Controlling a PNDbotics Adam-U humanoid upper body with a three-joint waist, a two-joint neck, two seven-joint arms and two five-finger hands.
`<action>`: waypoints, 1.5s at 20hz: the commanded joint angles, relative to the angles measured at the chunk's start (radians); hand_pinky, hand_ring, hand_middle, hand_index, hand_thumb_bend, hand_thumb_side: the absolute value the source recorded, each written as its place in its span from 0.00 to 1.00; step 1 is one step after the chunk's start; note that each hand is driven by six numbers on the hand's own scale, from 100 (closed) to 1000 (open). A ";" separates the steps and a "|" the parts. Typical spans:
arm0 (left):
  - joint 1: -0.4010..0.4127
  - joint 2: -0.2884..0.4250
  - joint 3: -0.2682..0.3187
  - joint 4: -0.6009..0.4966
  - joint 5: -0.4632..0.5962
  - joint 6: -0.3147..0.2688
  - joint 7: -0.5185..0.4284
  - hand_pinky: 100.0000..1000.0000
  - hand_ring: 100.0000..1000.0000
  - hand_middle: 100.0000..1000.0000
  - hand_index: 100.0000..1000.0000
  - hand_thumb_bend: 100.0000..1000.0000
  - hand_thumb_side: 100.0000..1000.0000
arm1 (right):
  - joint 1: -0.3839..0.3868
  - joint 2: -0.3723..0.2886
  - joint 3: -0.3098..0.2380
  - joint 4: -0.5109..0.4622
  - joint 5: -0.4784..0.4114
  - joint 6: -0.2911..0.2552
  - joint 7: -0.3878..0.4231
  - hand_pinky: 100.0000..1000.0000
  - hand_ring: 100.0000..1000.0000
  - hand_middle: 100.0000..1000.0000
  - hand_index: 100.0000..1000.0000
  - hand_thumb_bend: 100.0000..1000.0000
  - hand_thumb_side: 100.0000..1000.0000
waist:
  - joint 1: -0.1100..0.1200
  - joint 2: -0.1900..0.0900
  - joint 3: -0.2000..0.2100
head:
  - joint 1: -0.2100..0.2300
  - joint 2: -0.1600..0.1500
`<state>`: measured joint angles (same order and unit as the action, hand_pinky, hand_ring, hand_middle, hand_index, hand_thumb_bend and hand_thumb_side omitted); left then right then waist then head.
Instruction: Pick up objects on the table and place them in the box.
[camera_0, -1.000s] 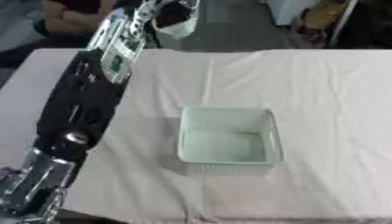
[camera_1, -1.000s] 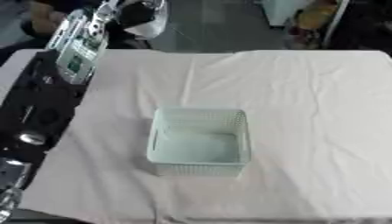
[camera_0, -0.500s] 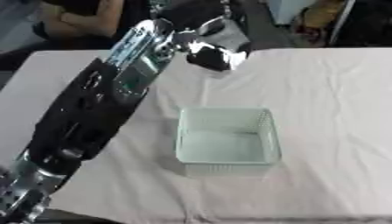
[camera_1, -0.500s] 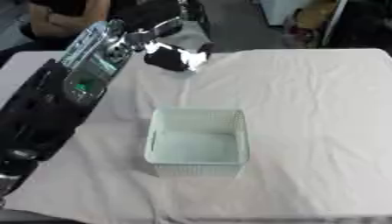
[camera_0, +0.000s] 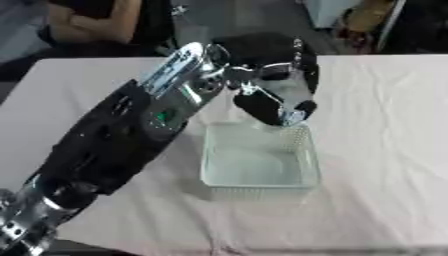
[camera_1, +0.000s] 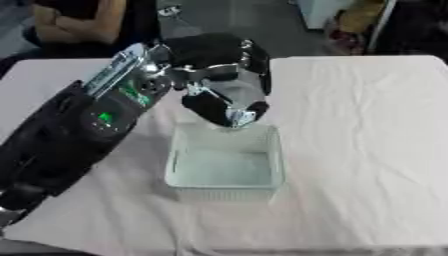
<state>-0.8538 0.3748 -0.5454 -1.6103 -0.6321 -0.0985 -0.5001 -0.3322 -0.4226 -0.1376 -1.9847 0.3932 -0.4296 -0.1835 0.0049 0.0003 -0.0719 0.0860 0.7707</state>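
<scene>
Now my left hand (camera_0: 267, 75) curls around what seems a pale object (camera_0: 289, 92), above the box's (camera_0: 258, 182) far edge.

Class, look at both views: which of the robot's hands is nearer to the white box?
Left. The left hand hangs just above the far rim of the white box, fingers curled round a pale object. The right hand shows in neither view.

Box (camera_0: 259, 162) on worktop (camera_0: 385, 125), near centre. Left hand (camera_0: 271, 75) over box's far edge, arm reaching in from lower left. Object (camera_0: 282, 97) in hand, above box's far rim. Worktop right of box.
</scene>
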 joint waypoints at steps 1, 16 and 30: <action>-0.007 -0.001 0.003 -0.008 0.013 0.001 -0.006 0.00 0.00 0.11 0.08 0.00 0.37 | -0.015 -0.026 -0.002 -0.015 -0.002 0.001 0.002 0.82 0.96 0.97 0.96 0.00 0.63 | -0.001 -0.013 -0.001 | -0.006 -0.001; 0.049 -0.126 0.012 0.372 -0.226 -0.146 0.134 0.00 0.00 0.11 0.08 0.00 0.33 | -0.018 -0.022 0.001 -0.015 -0.006 -0.002 0.004 0.82 0.96 0.97 0.96 0.00 0.63 | -0.007 -0.008 -0.003 | 0.007 -0.009; 0.058 -0.171 0.018 0.471 -0.262 -0.277 0.246 0.75 0.84 0.89 0.92 0.00 1.00 | -0.020 -0.018 0.001 -0.015 -0.007 -0.003 0.005 0.82 0.96 0.97 0.96 0.00 0.63 | -0.006 -0.009 -0.006 | 0.007 -0.007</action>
<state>-0.7829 0.2047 -0.5417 -1.1356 -0.9013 -0.3659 -0.2534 -0.3335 -0.4225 -0.1321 -1.9847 0.3900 -0.4327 -0.1804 0.0015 0.0007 -0.0773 0.0877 0.7704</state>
